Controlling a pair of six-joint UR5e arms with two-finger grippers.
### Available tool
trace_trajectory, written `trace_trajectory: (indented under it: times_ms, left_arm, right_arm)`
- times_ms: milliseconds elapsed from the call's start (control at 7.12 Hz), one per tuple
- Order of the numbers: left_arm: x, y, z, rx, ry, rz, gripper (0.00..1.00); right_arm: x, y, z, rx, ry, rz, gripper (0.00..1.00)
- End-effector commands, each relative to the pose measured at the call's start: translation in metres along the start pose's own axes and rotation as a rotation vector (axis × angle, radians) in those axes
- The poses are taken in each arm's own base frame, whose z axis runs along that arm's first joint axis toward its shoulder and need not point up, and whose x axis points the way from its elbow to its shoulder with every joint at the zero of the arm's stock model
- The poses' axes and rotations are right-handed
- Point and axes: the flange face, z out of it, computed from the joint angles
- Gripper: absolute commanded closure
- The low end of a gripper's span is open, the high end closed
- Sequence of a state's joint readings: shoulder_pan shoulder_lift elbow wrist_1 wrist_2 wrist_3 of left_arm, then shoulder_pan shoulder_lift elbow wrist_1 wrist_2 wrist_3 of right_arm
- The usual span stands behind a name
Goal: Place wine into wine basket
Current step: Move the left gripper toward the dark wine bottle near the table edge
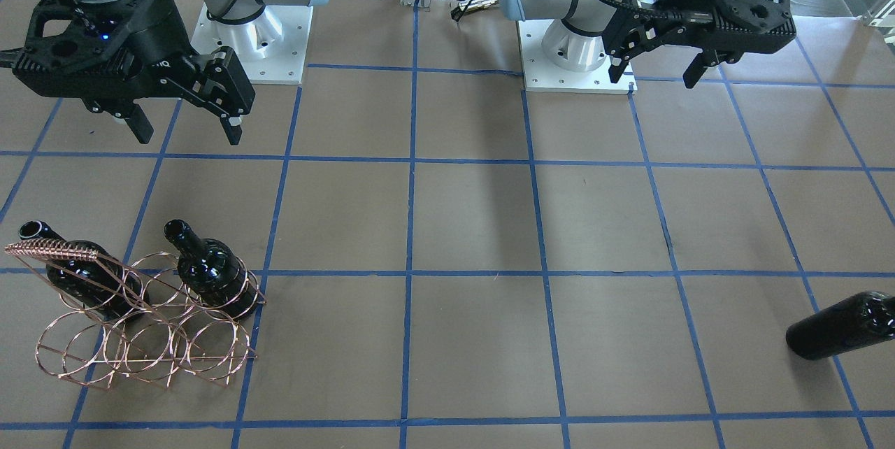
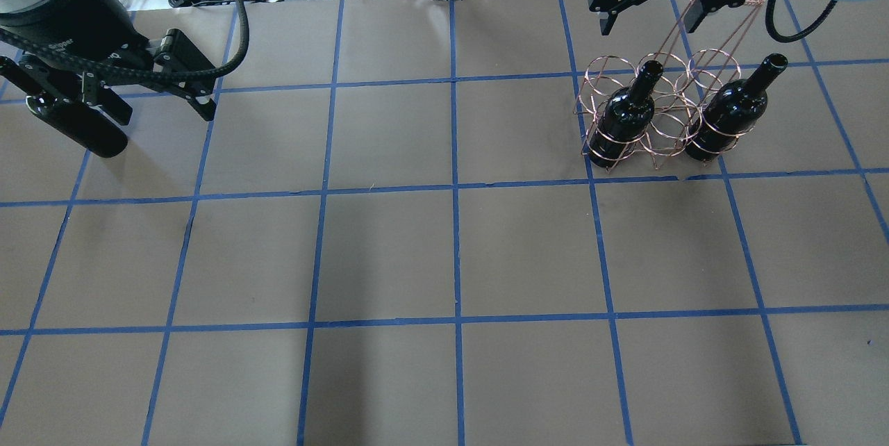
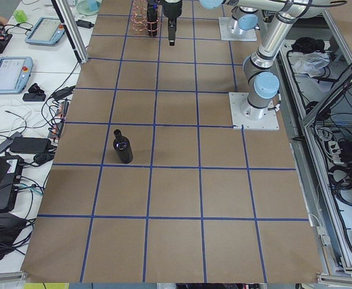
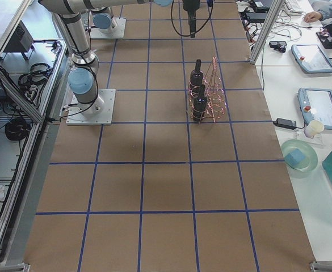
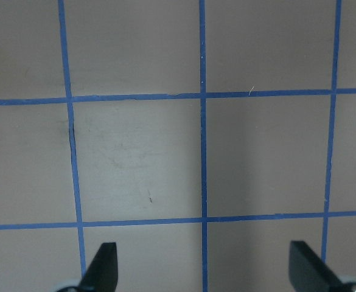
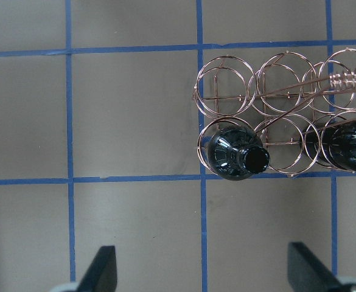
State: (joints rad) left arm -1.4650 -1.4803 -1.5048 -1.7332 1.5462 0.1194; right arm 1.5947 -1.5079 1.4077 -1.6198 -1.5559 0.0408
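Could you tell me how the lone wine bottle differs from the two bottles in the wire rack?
The lone wine bottle stands free on bare table, on the robot's left; the racked bottles sit inside end rings of the wine basket, on its right. All are upright, glossy black, unlabelled.

The loose bottle (image 2: 87, 133) is partly covered by the left gripper (image 2: 160, 109), its neck hidden. The front view's edge also cuts off that neck. Ahead of the right gripper (image 6: 202, 274), the basket (image 6: 226, 91) and the far bottle (image 6: 348, 152) run off frame.
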Motion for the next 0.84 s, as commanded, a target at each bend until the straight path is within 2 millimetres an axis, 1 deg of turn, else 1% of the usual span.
trace_trajectory:
  times_ms: [0, 140, 421, 702]
  left_arm:
    - [-0.0002, 0.0006, -0.0014, 0.003, -0.003, 0.000, 0.00]
    - [-0.0036, 0.0029, -0.0034, 0.001, -0.040, 0.000, 0.00]
    - [-0.0024, 0.0014, -0.0025, 0.004, -0.033, 0.000, 0.00]
    - [-0.0023, 0.0040, -0.0049, 0.007, -0.036, -0.014, 0.00]
  right_arm:
    - [-0.0020, 0.0038, -0.0012, -0.014, -0.002, 0.009, 0.00]
    - [-0.0023, 0.0051, -0.0008, -0.021, -0.005, 0.011, 0.00]
    - [-0.0018, 0.0059, 0.0006, -0.028, 0.000, 0.011, 0.00]
    - [-0.0013, 0.0058, 0.0006, -0.028, 0.005, 0.010, 0.00]
